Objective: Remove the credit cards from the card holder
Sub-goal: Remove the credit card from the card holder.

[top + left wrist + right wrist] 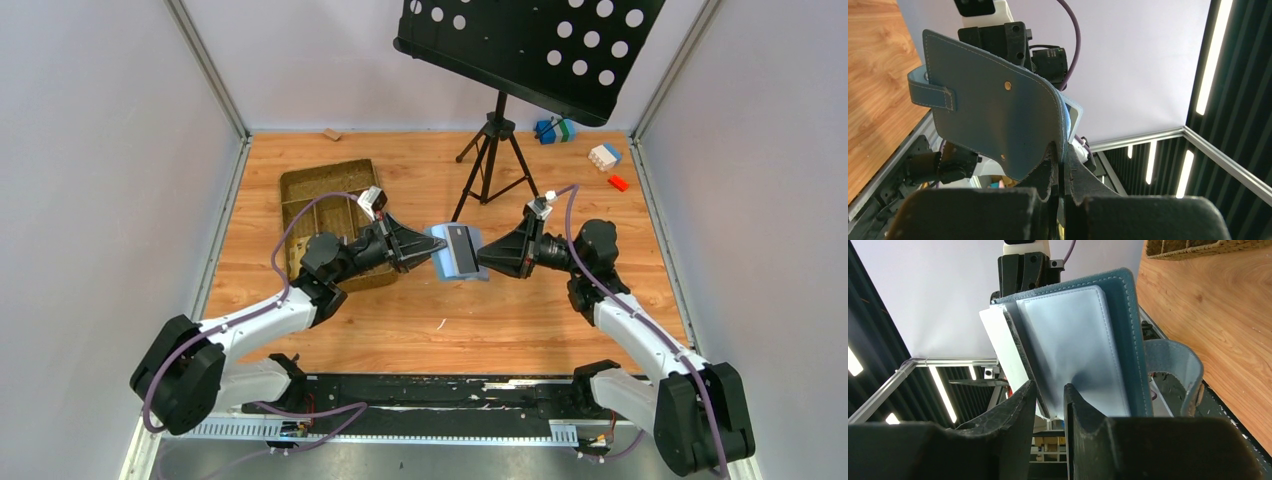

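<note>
**A:** Wooden surface (400, 330) underneath. What's gripping what?

**B:** The left end effector (1060, 161) is clenched on the card holder's (993, 115) stitched, leathery blue edge, held aloft over the surface's middle. The right end effector (1049, 396) is parted, straddling a stiff pale credit card (1003, 345) beside the glossy sleeve (1073, 340).

**A:** Advice?

**B:** Pinch only the card and pull straight along its pocket.

Bright even light, soft shadows, glaring ceiling strips (1210, 55), blurred foreground

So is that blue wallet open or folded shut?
Open. The wallet shows its clear inner pocket to the right wrist camera, a white card poking out.
</note>
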`<state>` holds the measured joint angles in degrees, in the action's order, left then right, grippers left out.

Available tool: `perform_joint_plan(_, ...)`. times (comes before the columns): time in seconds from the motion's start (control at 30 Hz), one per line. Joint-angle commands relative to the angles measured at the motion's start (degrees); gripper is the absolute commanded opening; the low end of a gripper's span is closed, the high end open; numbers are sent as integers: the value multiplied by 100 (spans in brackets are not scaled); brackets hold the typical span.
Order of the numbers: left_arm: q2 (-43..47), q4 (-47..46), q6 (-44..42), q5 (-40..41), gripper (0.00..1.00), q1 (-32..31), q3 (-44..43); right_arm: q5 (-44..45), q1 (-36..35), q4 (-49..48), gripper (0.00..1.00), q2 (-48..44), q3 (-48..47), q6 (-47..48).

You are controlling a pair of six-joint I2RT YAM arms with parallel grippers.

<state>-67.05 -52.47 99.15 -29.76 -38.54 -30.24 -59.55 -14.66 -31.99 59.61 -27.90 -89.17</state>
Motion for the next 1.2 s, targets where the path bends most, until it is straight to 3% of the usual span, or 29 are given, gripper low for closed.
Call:
perform_joint_plan(0.0, -57, -431, 57, -76, 0, 13, -305, 57, -89, -409, 28, 50, -328, -127)
perform_joint_plan(0.2, -124, -448, 77, -92, 0, 14, -309, 40, -190, -531, 28, 94, -467, -175)
perform_joint_plan(0.5, -126, -430, 37, -58, 0, -63, -274, 43, -230, -529, 16, 73, -484, -246)
perform_joint_plan(0.8, -185, -394, -28, -31, 0, -176, -279, 137, -394, -653, 14, 76, -537, -390)
perform_joint_plan(1.03, -165, -340, -53, -46, 0, -188, -255, 250, -458, -922, 5, 137, -493, -646)
perform_joint_plan(1.1, -134, -318, -71, -55, 5, -188, -259, 274, -475, -787, 0, 109, -492, -559)
perform_joint_plan(1.17, -85, -289, -93, -47, 16, -188, -240, 293, -477, -341, 0, 28, -575, -277)
